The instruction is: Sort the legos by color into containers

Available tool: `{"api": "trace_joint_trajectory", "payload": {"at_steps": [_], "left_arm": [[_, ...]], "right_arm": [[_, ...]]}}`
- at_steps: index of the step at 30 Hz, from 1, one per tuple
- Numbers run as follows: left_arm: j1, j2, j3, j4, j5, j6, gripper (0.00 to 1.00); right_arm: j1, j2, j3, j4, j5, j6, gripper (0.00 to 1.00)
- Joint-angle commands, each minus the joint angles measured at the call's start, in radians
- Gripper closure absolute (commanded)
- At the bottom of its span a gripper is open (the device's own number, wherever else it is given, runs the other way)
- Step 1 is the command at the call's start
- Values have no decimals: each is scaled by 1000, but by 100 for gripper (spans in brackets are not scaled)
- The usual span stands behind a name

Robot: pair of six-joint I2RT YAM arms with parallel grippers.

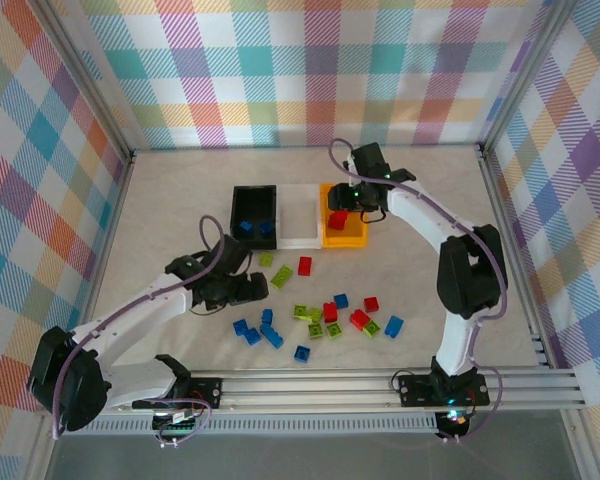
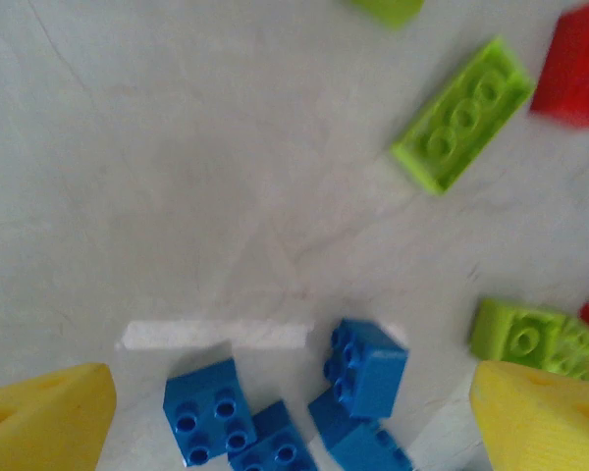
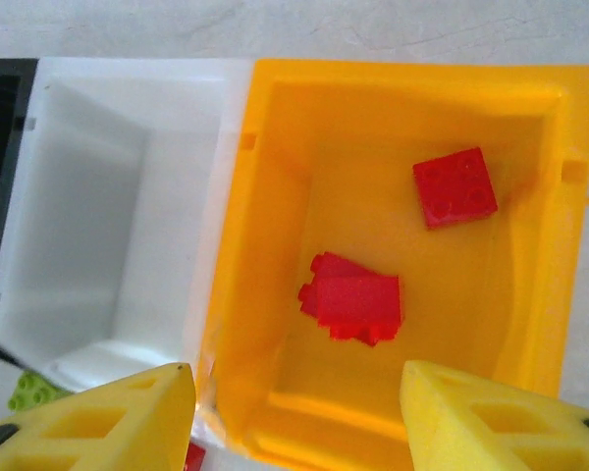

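Observation:
The containers stand in a row at mid-table: black bin (image 1: 253, 192), white bin (image 1: 298, 200), orange bin (image 1: 345, 240). My right gripper (image 3: 294, 378) hangs open over the orange bin (image 3: 265, 196), nothing between its fingers. Three red legos (image 3: 455, 186) (image 3: 353, 299) lie inside that bin. My left gripper (image 2: 293, 378) is open, low over the table, with a few blue legos (image 2: 368, 365) (image 2: 201, 407) lying between its yellow fingers (image 2: 49, 422). Blue legos (image 1: 255, 228) sit in the black bin. Loose red, green and blue legos (image 1: 345, 315) are scattered on the near table.
A long lime-green lego (image 2: 461, 113) and a red one (image 2: 574, 69) lie beyond the left gripper, another green one (image 2: 535, 339) to its right. The white bin (image 3: 79, 196) holds nothing visible. Metal frame rails (image 1: 380, 380) and plaid walls enclose the table.

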Motion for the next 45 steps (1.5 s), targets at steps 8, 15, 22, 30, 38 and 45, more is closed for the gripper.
{"api": "trace_joint_trajectory", "payload": {"at_steps": [8,15,22,30,38,45], "left_arm": [[-48,183,134,55,-11,97,9],[-65,424,273,54,-28,214,17],[-75,608,388,41,-118,254,25],[-82,716,457,20,-188,275,30],[-87,757,464,39,-185,272,48],[-102,718,430,33,-168,242,63]], "right_arm": [[26,-173,-224,109,-61,52,38],[23,-254,-322,121,-48,55,38],[5,-306,-383,143,-44,68,38],[-13,-329,-394,153,-47,68,38],[-21,-337,-397,157,-51,68,38],[-27,-338,-394,156,-50,71,38]]}}
